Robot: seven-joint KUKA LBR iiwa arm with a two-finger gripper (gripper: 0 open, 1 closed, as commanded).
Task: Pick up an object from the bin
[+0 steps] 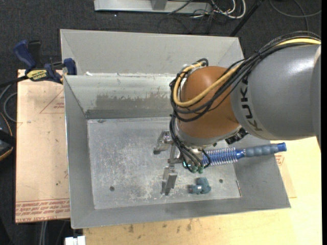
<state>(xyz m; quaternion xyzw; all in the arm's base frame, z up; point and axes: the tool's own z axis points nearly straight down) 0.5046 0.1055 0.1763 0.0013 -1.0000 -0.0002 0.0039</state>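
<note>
Right now the big grey arm (286, 96) is reaching in from the right and hanging over the middle of the grey metal bin (76, 137). It is covering much of the right side of the bin. The round orange cover (204, 101) on its wrist is sitting over the middle, a bit to the far side, with yellow and black cables (176, 93) looping round it.

A long blue brush (255, 151) is lying on the right side of the bin. Its plain handle is pointing right and sticking out past the arm. Its curly blue end is pointing left and going in under the wrist.

The gripper (166, 162) is pointing down at the bare floor of the bin, near the middle. Its two metal fingers (168, 181) are looking spread apart, one on the far side and one on the near side. I think nothing is sitting between them, but the spot is small and shadowy.

A small blue-green thing (199, 188) is lying on the floor close to the near wall. It is just to the right of the near finger, not touching it. I cannot tell what kind of thing it is.
</note>
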